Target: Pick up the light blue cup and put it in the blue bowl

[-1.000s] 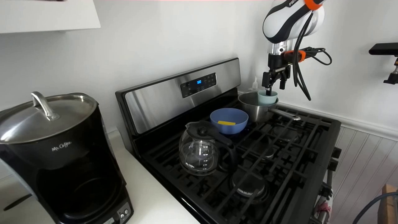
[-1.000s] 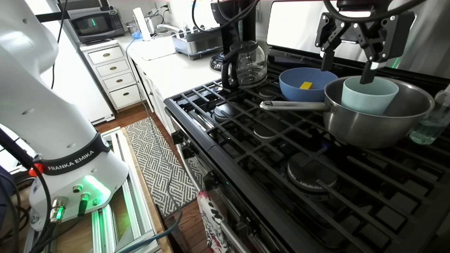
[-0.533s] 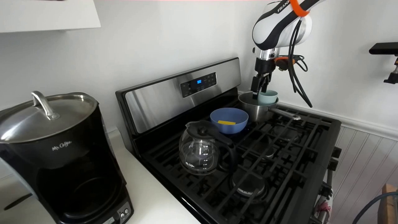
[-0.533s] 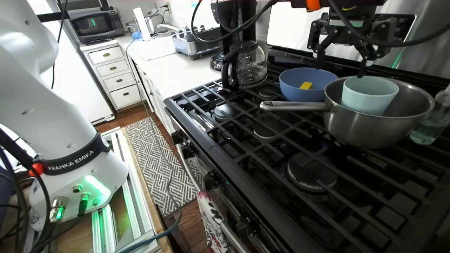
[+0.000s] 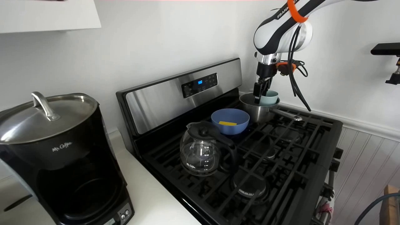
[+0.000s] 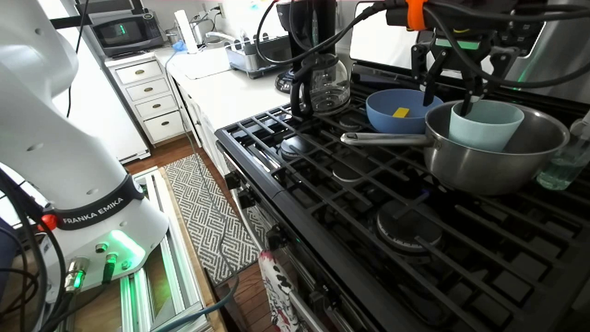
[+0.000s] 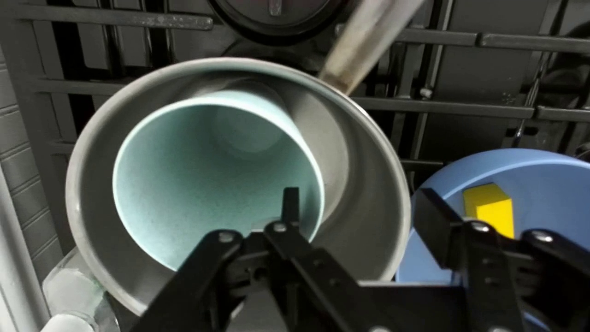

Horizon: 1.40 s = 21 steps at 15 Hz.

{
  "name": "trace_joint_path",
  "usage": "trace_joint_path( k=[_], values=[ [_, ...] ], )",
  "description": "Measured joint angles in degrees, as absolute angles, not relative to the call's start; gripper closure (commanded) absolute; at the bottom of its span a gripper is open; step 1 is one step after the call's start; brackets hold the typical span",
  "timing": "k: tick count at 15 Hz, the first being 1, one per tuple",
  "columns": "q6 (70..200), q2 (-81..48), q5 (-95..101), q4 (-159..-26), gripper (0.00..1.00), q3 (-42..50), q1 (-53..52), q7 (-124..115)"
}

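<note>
The light blue cup leans inside a steel pot on the stove; it also shows in an exterior view and the wrist view. My gripper is open and holds nothing. In the wrist view one finger overlaps the cup's inside by its near wall. The other finger stands past the pot rim, over the blue bowl's edge, so the cup wall lies between the fingers. The gripper also shows in both exterior views. The blue bowl sits beside the pot with a yellow block inside.
The steel pot surrounds the cup; its handle points over the grates. A glass carafe stands beyond the bowl. A bottle stands behind the pot. The stove's back panel rises behind.
My gripper has moved toward the stove's back panel and then lowered a little at the cup. Its fingers look closer together in an exterior view. The cup and bowl stay about where they were.
</note>
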State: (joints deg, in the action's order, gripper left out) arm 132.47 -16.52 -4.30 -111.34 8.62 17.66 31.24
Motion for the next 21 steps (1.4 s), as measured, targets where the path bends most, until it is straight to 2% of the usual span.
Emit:
trace_joint_path(
  k=[5,6,15,21],
  values=[
    [133.5,-16.2,-4.3,-111.3,0.98,9.1,18.6,31.2],
    [133.7,-16.2,-4.3,-111.3,1.0,9.3,18.6,31.1],
    [136.7,-15.6,-0.9,-111.3,0.99,9.8,18.1,28.0],
    [136.3,-10.0,10.1,-111.7,0.99,9.5,12.7,21.7]
  ],
)
